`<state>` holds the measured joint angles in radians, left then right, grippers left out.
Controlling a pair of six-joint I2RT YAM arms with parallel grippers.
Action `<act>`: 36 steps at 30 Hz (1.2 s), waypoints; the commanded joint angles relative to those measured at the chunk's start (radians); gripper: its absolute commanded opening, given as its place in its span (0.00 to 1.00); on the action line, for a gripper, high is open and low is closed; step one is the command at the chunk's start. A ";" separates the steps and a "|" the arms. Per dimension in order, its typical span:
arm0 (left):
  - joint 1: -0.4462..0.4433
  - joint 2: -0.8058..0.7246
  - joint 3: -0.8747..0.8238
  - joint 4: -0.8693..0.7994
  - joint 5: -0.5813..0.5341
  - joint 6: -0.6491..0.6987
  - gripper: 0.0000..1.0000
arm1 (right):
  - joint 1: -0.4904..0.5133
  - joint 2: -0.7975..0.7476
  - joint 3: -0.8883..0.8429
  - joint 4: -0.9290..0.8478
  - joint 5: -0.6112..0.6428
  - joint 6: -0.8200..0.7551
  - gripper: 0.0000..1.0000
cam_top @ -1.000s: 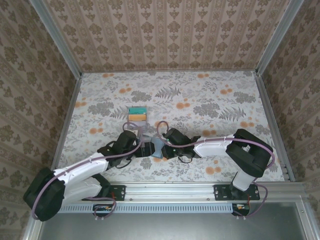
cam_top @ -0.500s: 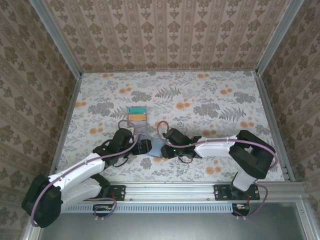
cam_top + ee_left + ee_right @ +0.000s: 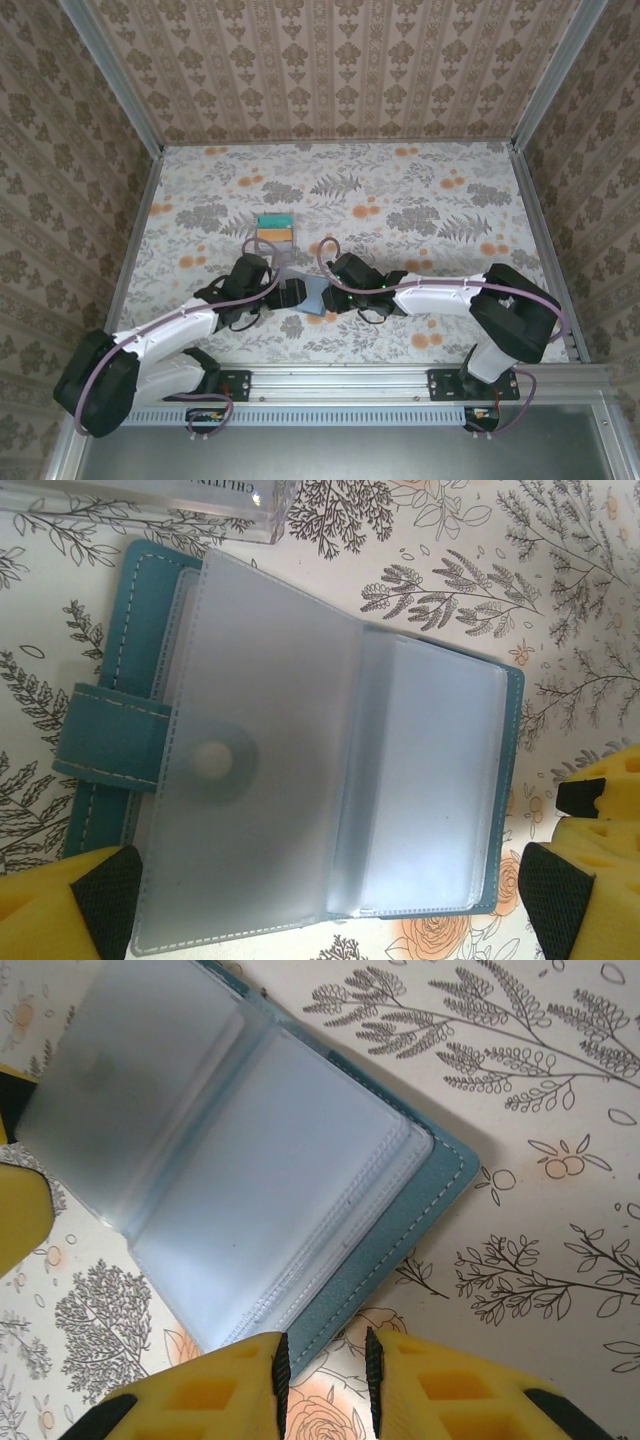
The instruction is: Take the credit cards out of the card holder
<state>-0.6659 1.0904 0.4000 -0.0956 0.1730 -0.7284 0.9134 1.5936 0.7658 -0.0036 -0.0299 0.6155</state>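
The card holder (image 3: 311,293) lies open on the table between my two grippers, teal cover down and frosted sleeves up. No card shows through the sleeves of the card holder (image 3: 330,750). My left gripper (image 3: 332,888) is open wide, its fingers astride the holder's near edge and apart from it. My right gripper (image 3: 322,1380) is open by a narrow gap. A corner of the card holder (image 3: 370,1250) sits at its left pad. The credit cards, one teal-green (image 3: 272,221) and one orange-yellow (image 3: 274,235), lie together behind the holder.
A clear tray edge (image 3: 150,502) runs just past the holder's far side. Flower-patterned table surface (image 3: 430,200) stretches wide behind and to the right. Patterned walls with metal rails (image 3: 535,230) enclose the table.
The left wrist has stayed to the left of the holder. The right arm's elbow has swung a little to the right. The holder and the cards have stayed put.
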 commanded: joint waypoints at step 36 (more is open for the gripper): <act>-0.026 -0.065 0.002 0.040 -0.009 -0.001 0.67 | -0.059 -0.143 -0.100 0.111 0.004 0.124 0.29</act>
<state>-0.7403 1.0721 0.4355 0.0315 0.1825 -0.7429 0.8516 1.4826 0.6655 0.0521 0.0200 0.7086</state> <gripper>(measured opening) 0.699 0.290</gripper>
